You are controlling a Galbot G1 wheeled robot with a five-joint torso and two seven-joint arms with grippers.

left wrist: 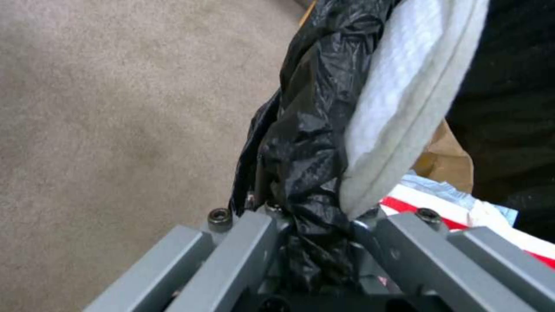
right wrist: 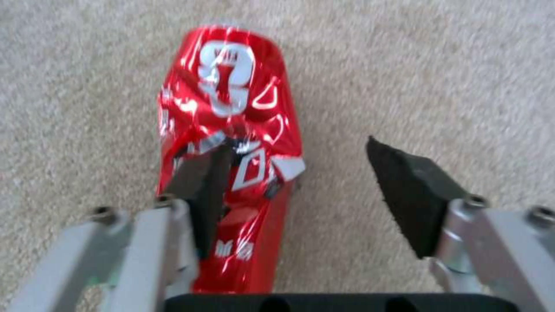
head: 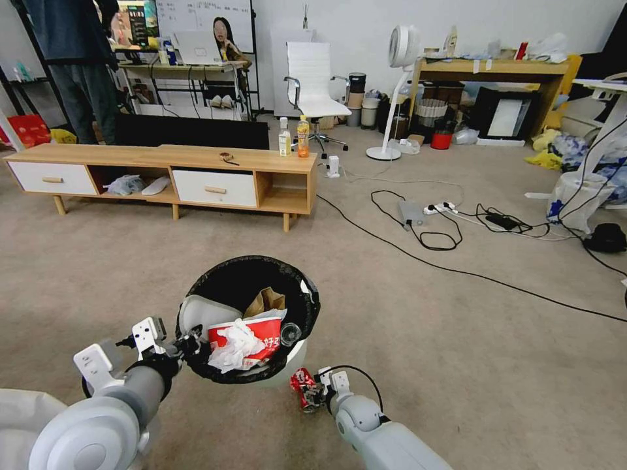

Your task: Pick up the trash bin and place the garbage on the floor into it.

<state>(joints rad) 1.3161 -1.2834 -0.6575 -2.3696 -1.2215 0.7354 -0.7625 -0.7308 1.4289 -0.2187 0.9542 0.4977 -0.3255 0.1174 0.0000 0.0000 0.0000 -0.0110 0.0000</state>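
Lying flat and wide under everything is the floor (head: 457, 339), a soft beige carpet with short fuzzy hairs and thin black cables (head: 457, 267) curling across it. Held up above the carpet is the trash bin (head: 251, 320), round and white, with a crinkly black bag (left wrist: 306, 143) folded over its rim. The left gripper (head: 189, 344) is pinched tight on that rim, with the shiny black plastic and the white edge squeezed between its grey metal fingers (left wrist: 243, 242).

Inside the bin sits a red-and-white paper cup (head: 258, 336), with a crumpled white tissue (head: 234, 344) on top of it, a brown paper scrap (head: 264, 301) behind it and a small clear bottle (head: 289, 333) beside it.

Down low, just beside the bin, the right gripper (head: 313, 391) is at the crushed red can (right wrist: 231, 143) on the carpet. Its jaws are spread wide apart. One black wedge-shaped pad (right wrist: 205, 190) lies over the can's side; the other pad (right wrist: 407, 195) is away from it, over bare carpet. The can is shiny, dented and wrinkly, with white marks on it
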